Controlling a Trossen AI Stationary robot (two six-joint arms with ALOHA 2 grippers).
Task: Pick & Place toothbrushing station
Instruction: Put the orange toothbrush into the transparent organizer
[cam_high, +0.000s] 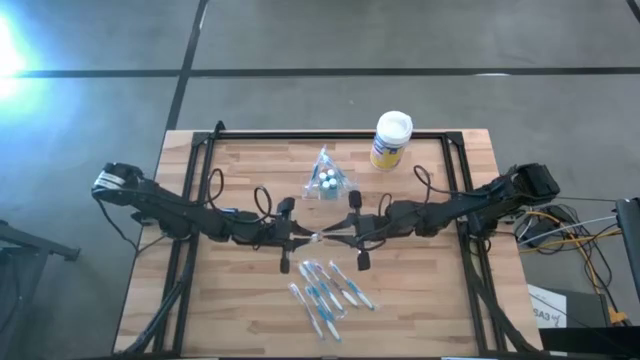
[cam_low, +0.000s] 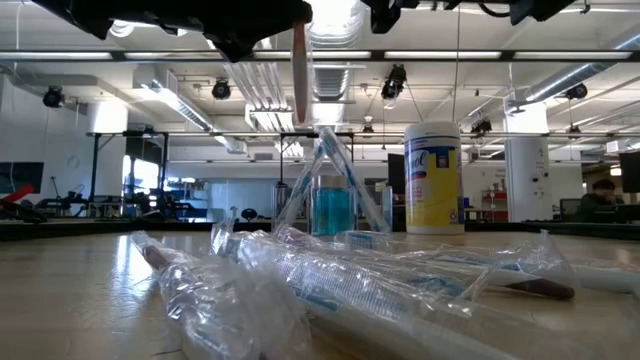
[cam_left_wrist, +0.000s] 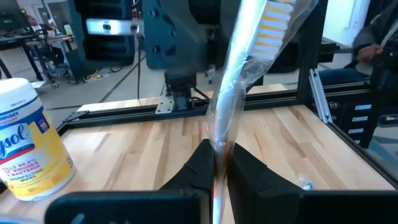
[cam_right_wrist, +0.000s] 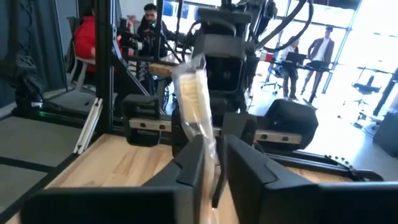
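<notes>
Handover mid-air above bench (cam_high: 240, 160) centre.

Left gripper (cam_high: 305, 238): fingers pinched tight on handle end of wrapped toothbrush (cam_left_wrist: 231, 106).

Right gripper (cam_high: 330, 236): fingers a little apart around bristle end of same toothbrush; looks like it is letting go, though whether it grips at all is unclear.

Cup (cam_high: 327, 178) stands on bench just behind both grippers, holds some blue-white items.

About 5 wrapped toothbrushes (cam_high: 325, 292) lie loose at near side, not yet placed. Yellow canister (cam_high: 391, 140) beside cup.

Judgement: early-to-middle stage; most toothbrushes left.

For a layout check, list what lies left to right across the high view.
Left end effector → wrapped toothbrush held between both arms → right end effector. The yellow canister stands farther right, toward the table's far edge.
</notes>
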